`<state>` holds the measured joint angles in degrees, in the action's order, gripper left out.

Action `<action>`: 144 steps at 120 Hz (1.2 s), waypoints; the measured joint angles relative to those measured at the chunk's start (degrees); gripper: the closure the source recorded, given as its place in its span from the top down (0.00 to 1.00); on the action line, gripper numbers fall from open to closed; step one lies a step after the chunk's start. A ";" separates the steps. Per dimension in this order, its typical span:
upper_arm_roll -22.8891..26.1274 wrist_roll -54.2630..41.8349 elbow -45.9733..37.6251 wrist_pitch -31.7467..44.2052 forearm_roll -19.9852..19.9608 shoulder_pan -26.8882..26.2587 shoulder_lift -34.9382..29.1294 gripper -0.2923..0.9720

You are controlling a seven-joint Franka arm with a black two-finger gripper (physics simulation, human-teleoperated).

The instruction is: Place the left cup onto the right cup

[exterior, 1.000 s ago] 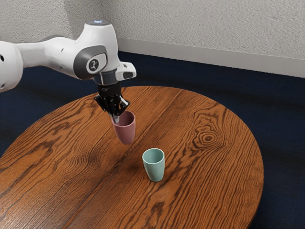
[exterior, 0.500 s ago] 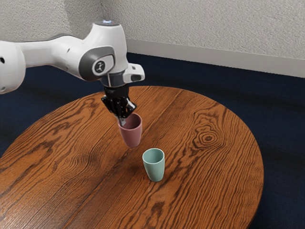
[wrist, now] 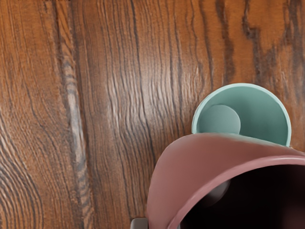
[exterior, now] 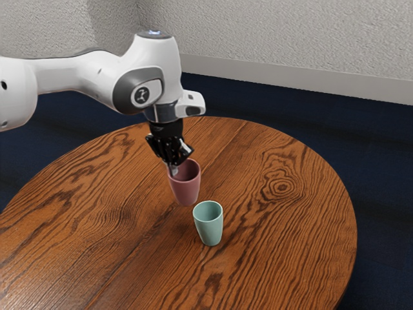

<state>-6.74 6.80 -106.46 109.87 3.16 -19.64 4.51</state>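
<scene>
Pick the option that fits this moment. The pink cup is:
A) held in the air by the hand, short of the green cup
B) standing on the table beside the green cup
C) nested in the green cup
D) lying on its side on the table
A: the hand grips the pink cup at its rim, lifted off the table, while the green cup stands empty just beyond it.

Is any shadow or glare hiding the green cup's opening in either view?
Exterior view: no; the green cup is evenly lit, a soft shadow lies on the table under the pink cup. Wrist view: no glare; the pink cup's wall covers part of the green cup's rim.
</scene>
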 joint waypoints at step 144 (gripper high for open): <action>1.92 0.04 2.24 0.87 -0.39 -1.28 4.26 0.15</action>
<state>-4.82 6.84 -104.22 110.75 2.78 -20.92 8.77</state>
